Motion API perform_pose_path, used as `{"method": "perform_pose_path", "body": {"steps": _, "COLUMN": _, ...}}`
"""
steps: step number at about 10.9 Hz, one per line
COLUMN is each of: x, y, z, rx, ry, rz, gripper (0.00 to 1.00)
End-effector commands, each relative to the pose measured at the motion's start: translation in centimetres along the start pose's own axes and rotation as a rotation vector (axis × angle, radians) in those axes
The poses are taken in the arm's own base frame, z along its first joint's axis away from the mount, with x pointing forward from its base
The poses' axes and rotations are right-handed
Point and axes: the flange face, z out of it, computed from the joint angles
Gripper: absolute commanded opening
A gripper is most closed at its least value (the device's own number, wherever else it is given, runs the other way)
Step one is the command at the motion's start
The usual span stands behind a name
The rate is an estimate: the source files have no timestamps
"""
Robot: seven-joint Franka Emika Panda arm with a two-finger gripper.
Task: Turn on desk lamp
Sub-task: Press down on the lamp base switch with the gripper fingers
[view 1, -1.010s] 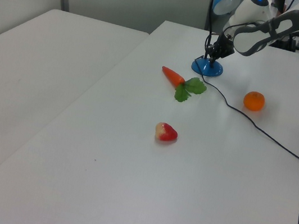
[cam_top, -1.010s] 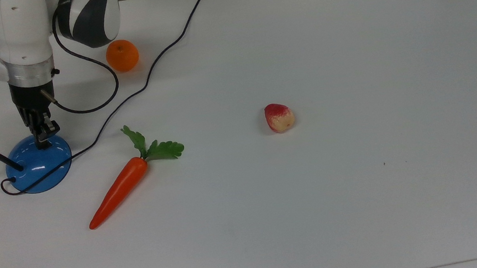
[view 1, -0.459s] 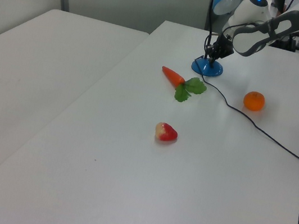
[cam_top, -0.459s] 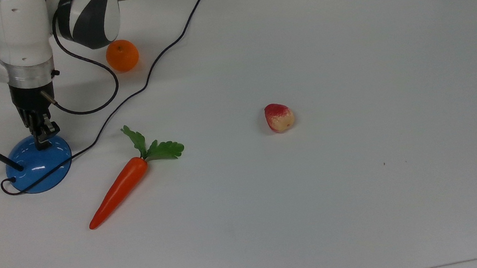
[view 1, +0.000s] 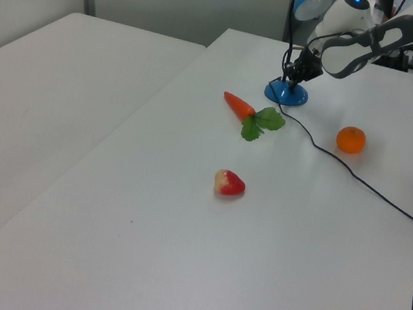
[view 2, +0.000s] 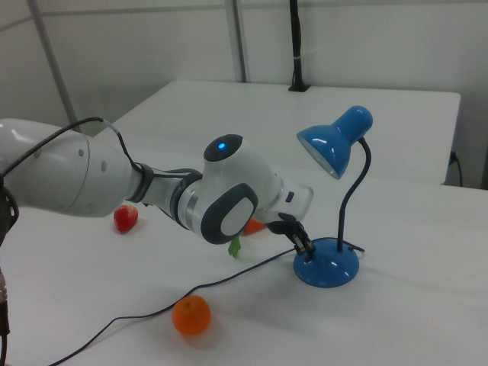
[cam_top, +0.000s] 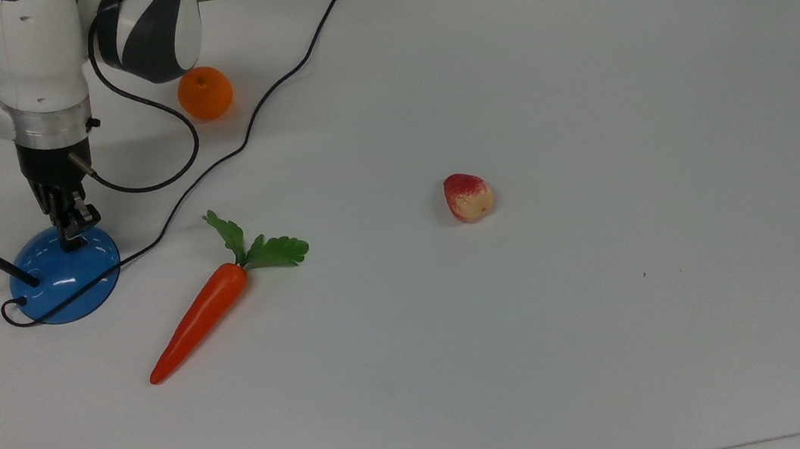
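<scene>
Glossy blue desk lamp [view 2: 335,221] stands at the top view's left edge. My gripper [cam_top: 74,235], fingers narrow and holding nothing, sits on the dome base. I'd press straight down onto the switch, gently, avoiding base slip.

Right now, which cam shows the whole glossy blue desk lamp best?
The right view: the glossy blue desk lamp shows whole, with base, bent neck and shade. The top view crops the shade at its left edge. The left view has it far off, partly behind the arm.
</scene>
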Motion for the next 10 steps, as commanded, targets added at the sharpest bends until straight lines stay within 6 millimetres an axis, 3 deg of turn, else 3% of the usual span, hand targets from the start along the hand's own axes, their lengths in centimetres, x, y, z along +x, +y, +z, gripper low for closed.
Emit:
{"method": "perform_pose_path", "body": {"steps": 1, "x": 0.0, "y": -0.1, "z": 0.2, "rx": 0.007, "ry": 0.007, "rz": 0.021, "gripper": 0.00}}
{"method": "perform_pose_path", "body": {"steps": 10, "x": -0.4, "y": 0.2, "z": 1.9, "rx": 0.017, "ry": 0.029, "rz": 0.029, "gripper": 0.00}}
